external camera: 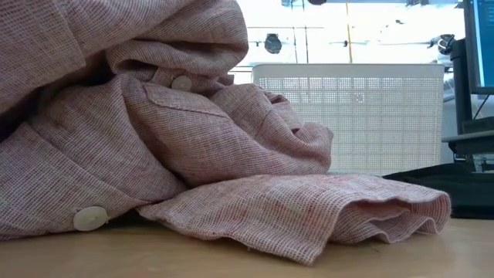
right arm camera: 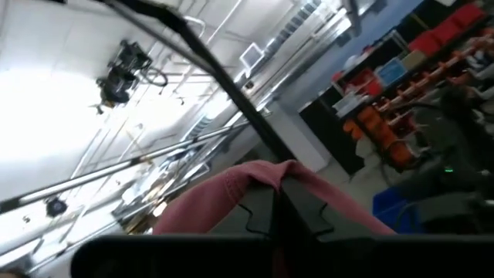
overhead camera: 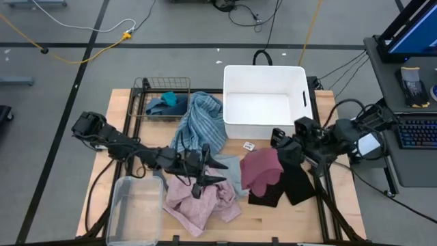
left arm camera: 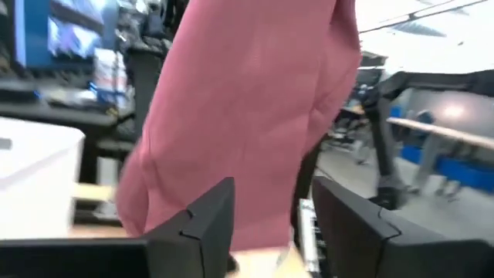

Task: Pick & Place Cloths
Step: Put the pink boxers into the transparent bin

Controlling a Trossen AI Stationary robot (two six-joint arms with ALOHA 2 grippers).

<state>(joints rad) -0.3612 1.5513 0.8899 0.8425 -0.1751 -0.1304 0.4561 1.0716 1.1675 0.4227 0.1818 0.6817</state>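
Maroon cloth (overhead camera: 261, 169) hung from the right gripper (overhead camera: 278, 141), whose fingers were pinched together on its upper edge, just in front of the white bin (overhead camera: 265, 101); the right wrist view showed the fabric (right arm camera: 224, 197) bunched over the closed fingertips. Its lower part hung free in the air well above the black shorts (overhead camera: 287, 186) lying on the wooden table (overhead camera: 345, 205) below.

Left gripper (overhead camera: 213, 171): over the middle of the table, fingers (left arm camera: 202, 216) parted to a moderate gap and holding nothing visible, with the maroon cloth (left arm camera: 247, 100) hanging ahead of them in the left wrist view.

Pink cloth (overhead camera: 199, 201): a buttoned, woven piece heaped on the table directly below the left gripper; it filled most of the low view (external camera: 154, 131), one fold spread flat on the wood.

Blue-striped towel (overhead camera: 203, 123): crumpled between the wire basket (overhead camera: 147, 89) and the white bin, touching the bin's side.

Teal piece (overhead camera: 158, 106) and navy piece (overhead camera: 181, 101): inside the wire basket, side by side.

Pale blue fabric (overhead camera: 234, 176): flat on the table between the pink and maroon cloths.

Clear plastic tub (overhead camera: 134, 208): at the table's front left corner, just beside the pink cloth.

Small white tag (overhead camera: 249, 145): on the wood near the bin's front wall.
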